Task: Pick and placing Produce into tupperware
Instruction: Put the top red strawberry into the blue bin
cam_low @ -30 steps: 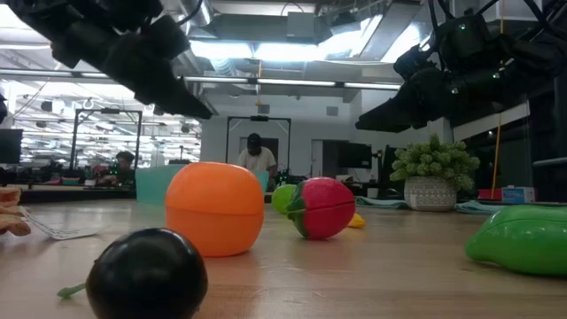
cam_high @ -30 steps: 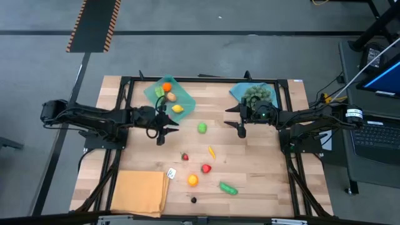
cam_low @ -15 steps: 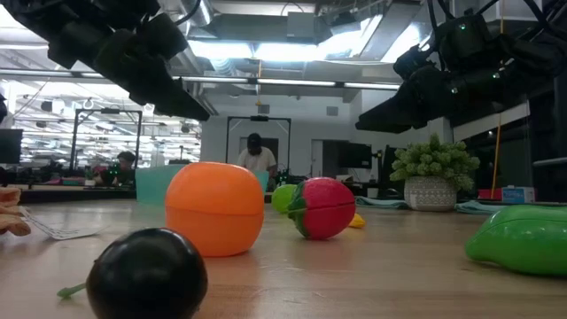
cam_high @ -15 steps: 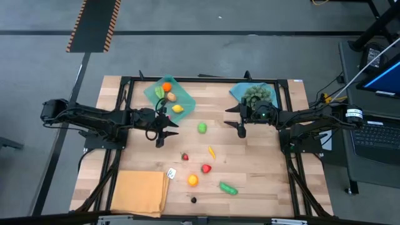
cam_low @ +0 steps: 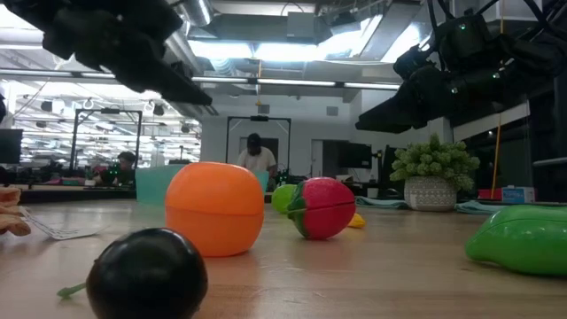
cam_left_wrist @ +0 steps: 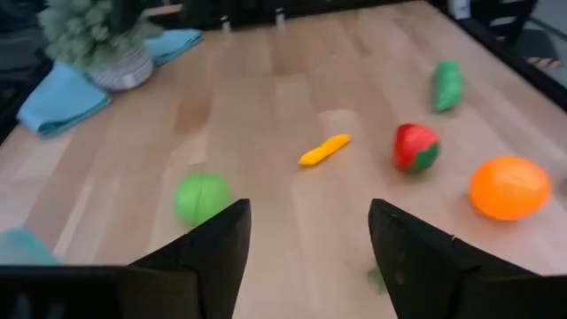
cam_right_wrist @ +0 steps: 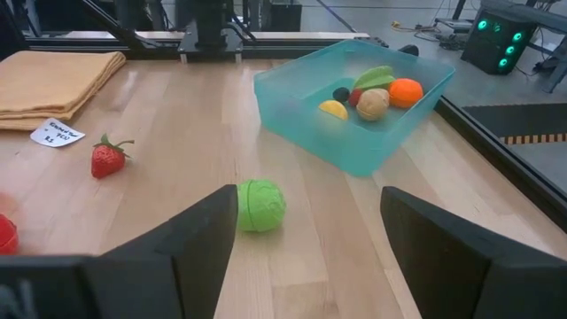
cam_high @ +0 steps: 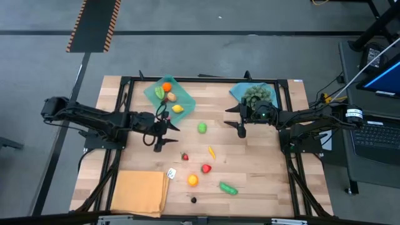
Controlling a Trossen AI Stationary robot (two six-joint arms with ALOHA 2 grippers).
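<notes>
The teal tupperware point(cam_high: 170, 97) stands at the table's far left and holds an orange, a yellow, a green and a tan piece point(cam_right_wrist: 372, 103). More produce lies loose on the wood: a green ball point(cam_high: 202, 128), a strawberry point(cam_high: 185, 157), a yellow piece point(cam_high: 212, 151), a red one point(cam_high: 206, 168), an orange one point(cam_high: 192, 180), a green pod point(cam_high: 228, 188) and a dark berry point(cam_high: 194, 200). My left gripper point(cam_high: 164, 137) hovers open just near of the tupperware, nothing between its fingers point(cam_left_wrist: 221, 239). My right gripper point(cam_high: 241, 125) hovers open right of the green ball point(cam_right_wrist: 260, 206).
A folded orange-tan mat point(cam_high: 139, 192) with a small white tag point(cam_high: 171, 173) beside it lies at the near left. A bushy grey-green plant point(cam_high: 257, 94) stands on a blue cloth point(cam_high: 240, 92) at the far right. The green ball lies between the two grippers.
My left gripper has swung a little toward the table's near edge, away from the tupperware, and its fingers stand wider apart than a second ago. The right arm has kept still, and no produce has moved.
</notes>
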